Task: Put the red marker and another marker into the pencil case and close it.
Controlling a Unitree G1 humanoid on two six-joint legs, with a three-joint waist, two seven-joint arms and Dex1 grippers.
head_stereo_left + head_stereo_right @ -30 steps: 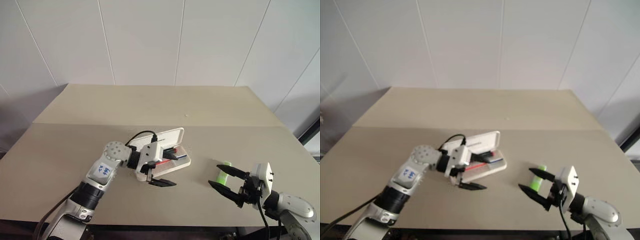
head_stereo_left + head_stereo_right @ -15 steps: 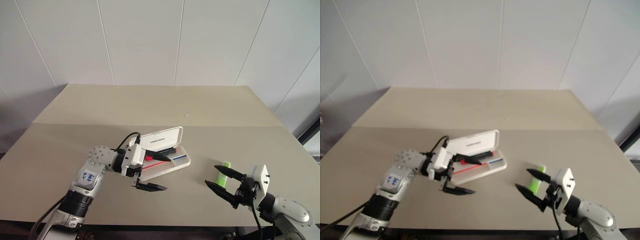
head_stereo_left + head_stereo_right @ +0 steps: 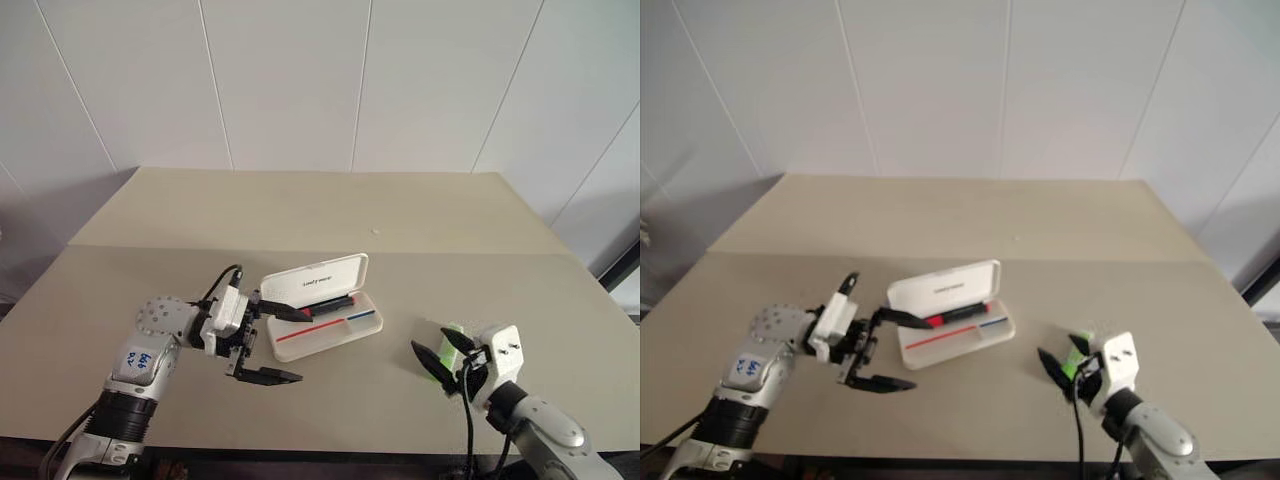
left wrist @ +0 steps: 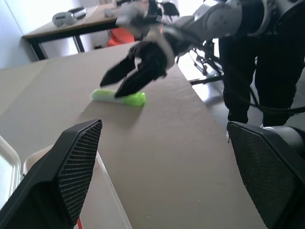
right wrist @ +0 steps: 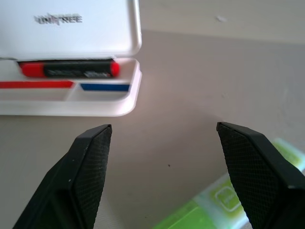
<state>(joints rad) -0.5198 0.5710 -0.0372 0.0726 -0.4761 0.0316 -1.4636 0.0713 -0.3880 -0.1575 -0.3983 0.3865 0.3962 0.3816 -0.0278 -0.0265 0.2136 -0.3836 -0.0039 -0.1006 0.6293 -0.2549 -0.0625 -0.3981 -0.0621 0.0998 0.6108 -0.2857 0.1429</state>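
The white pencil case lies open at mid-table, lid raised. The red marker rests in its tray along the hinge side. My left gripper stands open just left of the case, its fingers pointing toward it with nothing between them. The lime-green marker lies flat on the table to the right of the case. My right gripper is open and low over the green marker, which lies between its fingers, nearer one of them; it partly hides the marker in the head views.
The tan table stretches wide behind the case, with a seam across its middle. Its front edge runs close below both grippers. In the left wrist view, a dark-legged table and a person's dark trousers stand beyond the table's edges.
My left gripper has drawn back leftward off the case, and the red marker stays in the tray. My right gripper has swung to point forward and sunk down over the green marker.
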